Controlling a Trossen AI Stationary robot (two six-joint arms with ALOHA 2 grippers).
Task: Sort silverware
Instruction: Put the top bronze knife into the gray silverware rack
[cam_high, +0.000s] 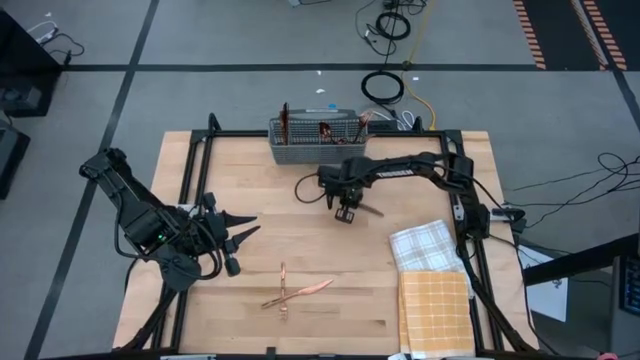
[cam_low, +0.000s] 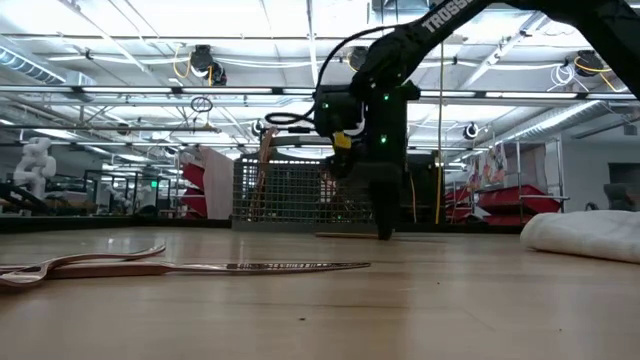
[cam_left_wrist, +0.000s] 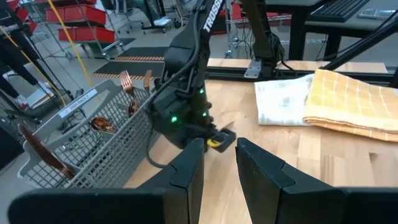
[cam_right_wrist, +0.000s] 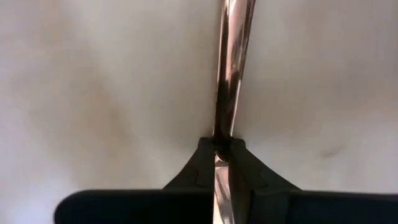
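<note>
My right gripper (cam_high: 347, 213) points down at the table's middle, in front of the grey mesh caddy (cam_high: 315, 148), and is shut on a thin copper piece of silverware (cam_right_wrist: 231, 74). More copper pieces stand in the caddy (cam_left_wrist: 93, 155). A few pieces (cam_high: 295, 290) lie crossed on the wood near the front edge, also seen in the low view (cam_low: 150, 266). My left gripper (cam_high: 243, 230) waits at the left, well above the wood, open with nothing between its fingers (cam_left_wrist: 186, 171). My right gripper pinches the copper piece's narrow shaft (cam_right_wrist: 222, 142) between its two fingers. The fingers come from above, pointing down, and lie across the shaft. The piece runs out level past the fingertips (cam_high: 372, 211), at or just above the wood; I cannot tell whether it is lifted.
A white checked cloth (cam_high: 425, 245) and a yellow checked cloth (cam_high: 435, 310) lie at the right front. A black frame (cam_high: 195, 160) borders the table. Bare wood lies between the caddy and the pieces at the front.
</note>
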